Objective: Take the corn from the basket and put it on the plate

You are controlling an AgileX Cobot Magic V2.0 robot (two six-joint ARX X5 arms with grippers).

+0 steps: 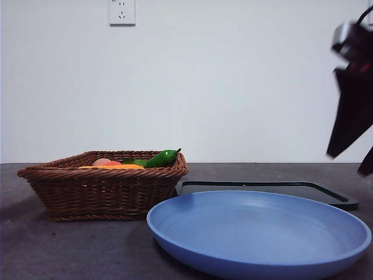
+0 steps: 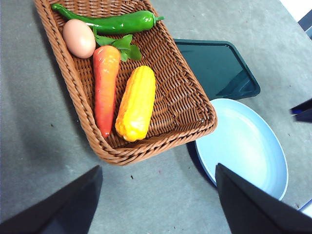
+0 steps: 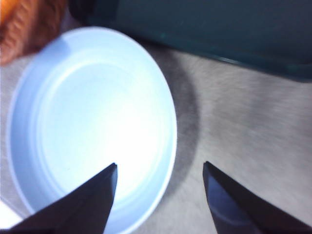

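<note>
Nearest, the light-blue plate (image 1: 259,233) lies bare on the bench (image 1: 70,251), the right tool (image 3: 160,171) spread wide above its rim. Behind, the basket (image 2: 187,105) holds the corn (image 2: 136,103) beside a carrot (image 2: 105,85); the left tool (image 2: 158,170) hovers wide, empty.

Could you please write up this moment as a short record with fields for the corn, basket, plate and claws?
corn: lying in the basket, beside a carrot
basket: also holds a green pepper and an egg
plate: empty, next to the basket
black tray: behind the plate
left claw: open, off to the side of the basket
right claw: open, over the plate's rim
</note>
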